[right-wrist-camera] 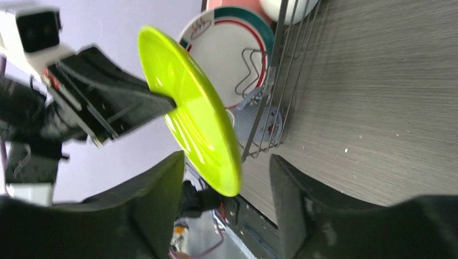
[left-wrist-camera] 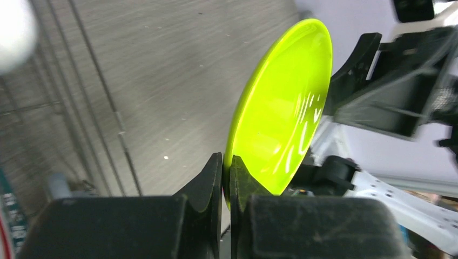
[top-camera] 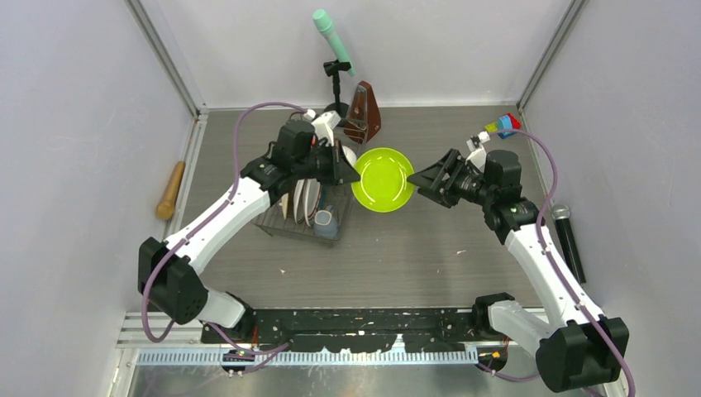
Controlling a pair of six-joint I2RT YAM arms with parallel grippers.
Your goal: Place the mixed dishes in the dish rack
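Observation:
My left gripper [top-camera: 354, 172] is shut on the left rim of the lime-green plate [top-camera: 383, 179] and holds it above the table, right of the dish rack [top-camera: 291, 223]. In the left wrist view the gripper [left-wrist-camera: 227, 174] pinches the plate [left-wrist-camera: 286, 108] by its edge. My right gripper [top-camera: 417, 180] is open at the plate's right rim. In the right wrist view the gripper [right-wrist-camera: 227, 186] is spread wide and the plate's edge [right-wrist-camera: 189, 108] sits between the fingers without touching them. White plates with red-green marks [right-wrist-camera: 227, 59] stand in the rack [right-wrist-camera: 275, 91].
A brown metronome [top-camera: 364, 112] and a teal microphone on a stand [top-camera: 332, 37] are behind the rack. Toy blocks [top-camera: 504, 124] lie at the back right, a black microphone [top-camera: 569, 240] at the right, and a wooden pestle [top-camera: 171, 190] at the left wall.

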